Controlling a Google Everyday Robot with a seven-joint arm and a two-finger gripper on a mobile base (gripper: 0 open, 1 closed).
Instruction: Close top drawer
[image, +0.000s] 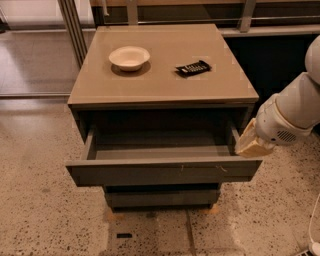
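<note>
The top drawer of a grey-brown cabinet is pulled far out and looks empty inside. Its flat handleless front has small pale scratches right of centre. My gripper comes in from the right on a white arm. Its tan tip sits just above the drawer's right front corner, close to the front panel's top edge.
On the cabinet top stand a white bowl at the left and a black snack packet at the right. A lower drawer front shows beneath. Metal posts and a dark shelf unit stand behind. The floor is speckled.
</note>
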